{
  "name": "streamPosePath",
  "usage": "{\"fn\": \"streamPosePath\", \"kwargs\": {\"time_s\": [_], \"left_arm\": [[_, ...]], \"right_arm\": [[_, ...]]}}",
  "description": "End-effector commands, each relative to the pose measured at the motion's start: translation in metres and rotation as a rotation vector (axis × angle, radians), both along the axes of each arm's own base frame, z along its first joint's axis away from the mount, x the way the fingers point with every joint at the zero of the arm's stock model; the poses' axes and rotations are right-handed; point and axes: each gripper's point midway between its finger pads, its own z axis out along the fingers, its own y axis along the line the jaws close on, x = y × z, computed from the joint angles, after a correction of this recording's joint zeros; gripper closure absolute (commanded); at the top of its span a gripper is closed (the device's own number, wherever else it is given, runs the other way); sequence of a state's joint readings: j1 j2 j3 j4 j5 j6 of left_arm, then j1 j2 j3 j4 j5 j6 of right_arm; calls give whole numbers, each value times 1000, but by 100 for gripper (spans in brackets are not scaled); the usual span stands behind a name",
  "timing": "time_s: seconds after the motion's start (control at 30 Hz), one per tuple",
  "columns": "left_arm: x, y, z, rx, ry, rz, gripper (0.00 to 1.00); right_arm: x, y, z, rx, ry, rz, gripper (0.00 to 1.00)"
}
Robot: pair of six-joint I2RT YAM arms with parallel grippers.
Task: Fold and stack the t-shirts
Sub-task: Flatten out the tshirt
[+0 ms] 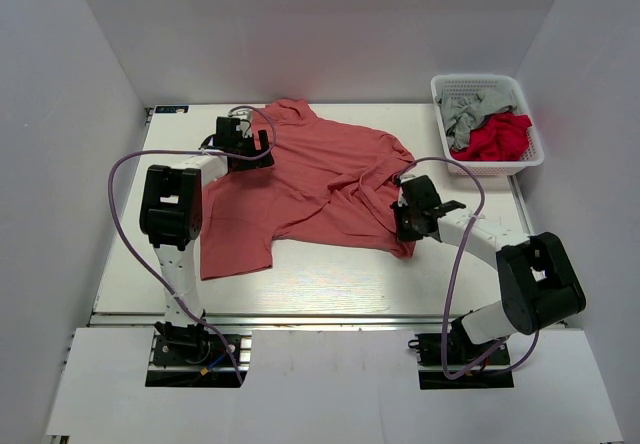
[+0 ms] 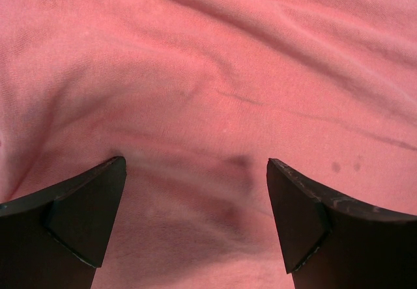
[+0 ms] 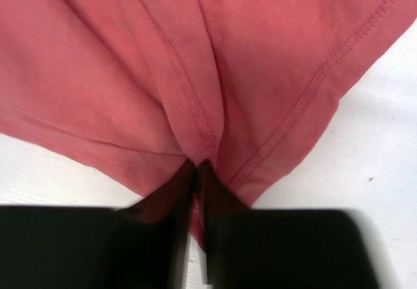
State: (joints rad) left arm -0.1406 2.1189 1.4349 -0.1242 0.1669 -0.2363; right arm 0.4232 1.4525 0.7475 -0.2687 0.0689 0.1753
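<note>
Folding, early step: salmon t-shirt spread rumpled left of basket. Right gripper pinched on its stitched edge, seemingly; left gripper splayed wide over cloth, grasping nothing. Next: clamp left, lift, flatten.

Readable text: none in any view
Small dark rectangular sticker at the white tabletop's far left corner: too small to read
Salmon-red cloth t-shirt: plain fabric and stitched hems only
</note>
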Motion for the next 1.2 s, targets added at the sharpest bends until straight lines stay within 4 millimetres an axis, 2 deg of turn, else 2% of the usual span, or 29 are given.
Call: {"fn": "streamPosePath", "kwargs": {"time_s": [0.0,0.03,0.13,0.2,0.37,0.4,0.47,0.5,0.53,0.57,0.6,0.63,0.67,0.7,0.73,0.77,0.83,0.9,0.93,1.03,1.07,1.13,1.17], "left_arm": [[-38,0,-24,-4,151,-12,1],[-38,0,-24,-4,151,-12,1],[-33,4,-21,-6,142,-3,1],[-23,1,-9,-18,110,-10,1],[-5,-1,-12,-17,120,-10,1],[4,-4,-6,-26,102,-17,1],[9,-5,-13,-25,114,-17,1],[17,-6,-7,-27,97,-17,1],[19,-6,-9,-26,103,-17,1],[20,-6,-15,-25,112,-17,1],[26,-7,-8,-27,93,-17,1],[27,-7,-13,-27,98,-17,1],[31,-8,-15,-27,96,-17,1],[32,-9,-16,-33,104,-23,1],[31,-9,-18,-31,115,-23,1],[33,-14,-13,-51,107,-41,1],[37,-17,-4,-63,93,-51,1],[31,-22,8,-62,96,-62,1],[36,-18,35,-47,42,-42,1],[20,-5,65,-7,15,1,1],[6,1,90,4,-14,17,1],[-12,18,112,28,-30,119,1],[-38,24,99,37,40,154,1]], "right_arm": [[14,11,10,39,-59,0,96],[16,10,13,36,-69,-12,100],[21,1,20,19,-100,-86,100],[25,-6,31,17,-140,-149,100],[31,-37,46,-24,-204,-320,100],[29,-41,43,-27,-196,-342,100],[27,-49,41,-18,-185,-380,100],[20,-52,35,-18,-161,-400,100],[20,-57,36,-12,-163,-415,100],[13,-61,27,-18,-145,-421,100],[14,-61,27,-3,-156,-432,100],[15,-66,30,10,-171,-443,100],[7,-67,21,12,-151,-436,100],[12,-71,24,23,-178,-445,100],[12,-65,26,55,-180,-419,100],[12,-67,26,60,-182,-418,100],[13,-51,30,124,-180,-338,100],[17,-41,34,165,-193,-289,100],[15,-30,37,210,-188,-239,100],[21,-14,51,296,-226,-179,100],[21,-13,55,300,-238,-170,100],[25,-11,65,307,-270,-154,100],[25,-12,66,302,-274,-154,100]]}}
